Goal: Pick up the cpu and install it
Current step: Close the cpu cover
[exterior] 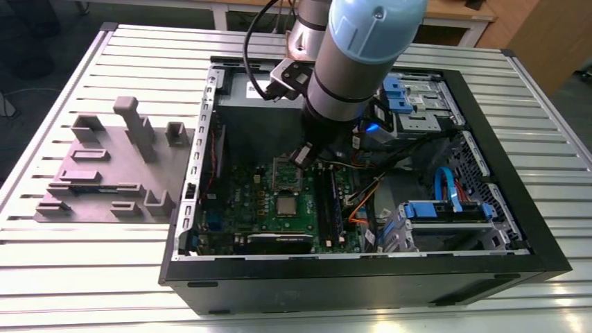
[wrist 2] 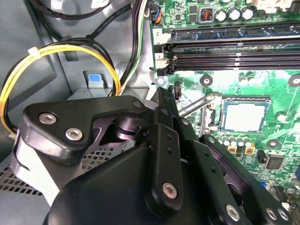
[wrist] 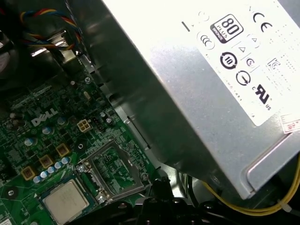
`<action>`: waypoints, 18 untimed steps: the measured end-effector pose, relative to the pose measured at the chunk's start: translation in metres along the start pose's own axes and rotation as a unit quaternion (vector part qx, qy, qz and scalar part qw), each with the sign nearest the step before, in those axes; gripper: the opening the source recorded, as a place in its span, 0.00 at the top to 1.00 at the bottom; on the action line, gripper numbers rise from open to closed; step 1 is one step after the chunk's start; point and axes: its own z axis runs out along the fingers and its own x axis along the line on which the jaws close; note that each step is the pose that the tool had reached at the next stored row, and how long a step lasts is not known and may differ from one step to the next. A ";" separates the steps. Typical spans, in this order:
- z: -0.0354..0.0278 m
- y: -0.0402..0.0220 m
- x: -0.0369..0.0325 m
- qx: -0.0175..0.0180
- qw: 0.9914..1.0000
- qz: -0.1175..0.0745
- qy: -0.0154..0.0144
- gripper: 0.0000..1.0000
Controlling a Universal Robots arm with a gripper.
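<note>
My gripper (exterior: 303, 154) hangs inside open computer case (exterior: 518, 229), above green motherboard (exterior: 242, 201); its fingers are shut on nothing. Cpu (exterior: 288, 206) sits flat in socket beside raised socket frame (wrist: 115, 169), apparently seated for install; cpu (wrist 2: 243, 116) lies near gripper, untouched.

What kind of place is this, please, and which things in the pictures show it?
Probably a robotics lab or test bench for computer assembly: an open computer case lies on a slatted metal table, beside a grey plastic fixture, and the robot arm reaches over the green motherboard.
</note>
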 end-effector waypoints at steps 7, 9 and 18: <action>0.0000 0.0001 0.0000 0.001 1.000 0.000 0.001 0.90; 0.0000 0.0001 0.0000 0.001 1.000 0.000 0.001 0.90; -0.0035 0.0019 0.0003 0.006 1.000 0.001 0.008 0.90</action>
